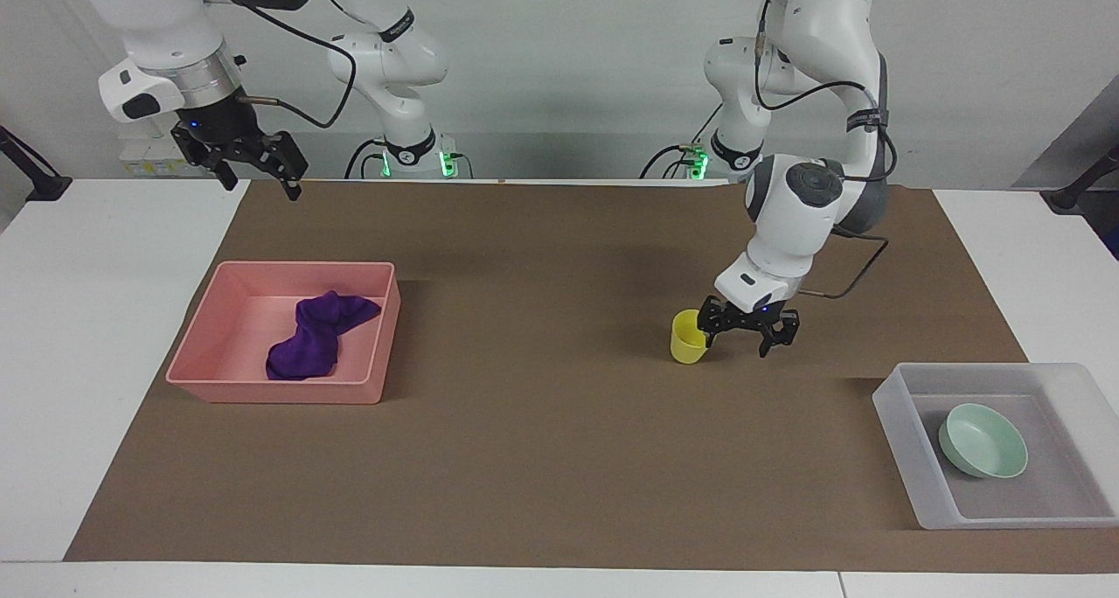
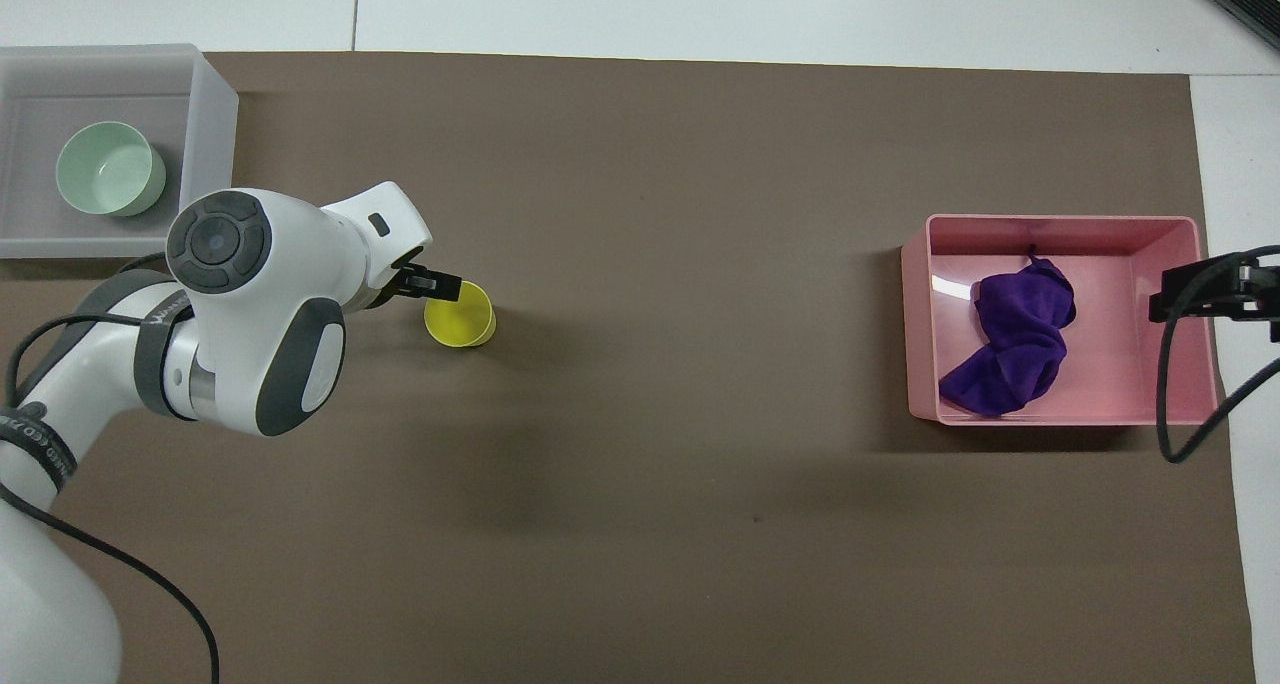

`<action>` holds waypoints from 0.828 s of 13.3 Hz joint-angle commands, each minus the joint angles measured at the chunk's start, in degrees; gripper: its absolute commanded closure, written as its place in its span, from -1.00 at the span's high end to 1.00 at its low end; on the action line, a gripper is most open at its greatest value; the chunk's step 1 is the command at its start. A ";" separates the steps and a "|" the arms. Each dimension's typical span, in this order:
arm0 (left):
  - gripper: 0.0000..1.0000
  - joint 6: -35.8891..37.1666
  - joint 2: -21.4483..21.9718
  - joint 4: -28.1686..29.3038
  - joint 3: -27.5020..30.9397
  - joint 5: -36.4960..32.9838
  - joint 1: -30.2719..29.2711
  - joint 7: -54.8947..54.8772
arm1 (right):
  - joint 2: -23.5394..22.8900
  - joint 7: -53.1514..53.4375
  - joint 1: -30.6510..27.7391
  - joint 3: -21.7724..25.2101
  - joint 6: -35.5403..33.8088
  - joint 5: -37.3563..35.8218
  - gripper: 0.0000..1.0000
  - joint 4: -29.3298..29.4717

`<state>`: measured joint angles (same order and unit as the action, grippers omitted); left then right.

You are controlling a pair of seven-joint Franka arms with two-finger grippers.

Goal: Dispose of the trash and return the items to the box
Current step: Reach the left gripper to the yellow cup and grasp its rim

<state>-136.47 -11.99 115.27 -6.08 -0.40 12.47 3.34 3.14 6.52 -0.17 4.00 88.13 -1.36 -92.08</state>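
- My left pincer (image 1: pixel 747 330) is low beside the yellow cup (image 1: pixel 691 337), fingers spread, nothing gripped; I judge one finger is at the cup's rim, lining up a grab.
- Cup stands upright on the worktop (image 1: pixel 542 458), well apart from the box (image 1: pixel 900 441), toward the right arm's end from it.
- Mint bowl (image 1: pixel 983 441) sits in the box, already returned.
- Purple rag (image 1: pixel 316 336) lies in the pink tray (image 1: pixel 280 393), well apart from the box.
- My right pincer (image 1: pixel 253 165) waits raised near the tray, fingers apart, empty.
- Count: one cup, one bowl, one rag, one box, one tray.
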 commanded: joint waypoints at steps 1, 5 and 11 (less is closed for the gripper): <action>0.95 -0.47 2.67 3.03 0.89 -1.10 0.80 1.05 | 0.91 -1.95 0.51 0.13 1.17 0.74 1.00 -1.34; 0.85 -1.85 3.90 6.70 0.81 -1.01 1.59 1.23 | 0.82 -2.04 2.46 2.42 1.08 0.30 1.00 -0.99; -1.00 -8.81 2.94 9.18 0.81 -1.01 3.61 13.61 | 0.91 -2.04 1.58 2.24 1.17 0.65 1.00 -1.26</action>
<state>-143.69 -10.64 122.59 -6.11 -0.40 15.12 12.74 3.14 6.25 2.02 6.16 88.16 -1.36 -92.09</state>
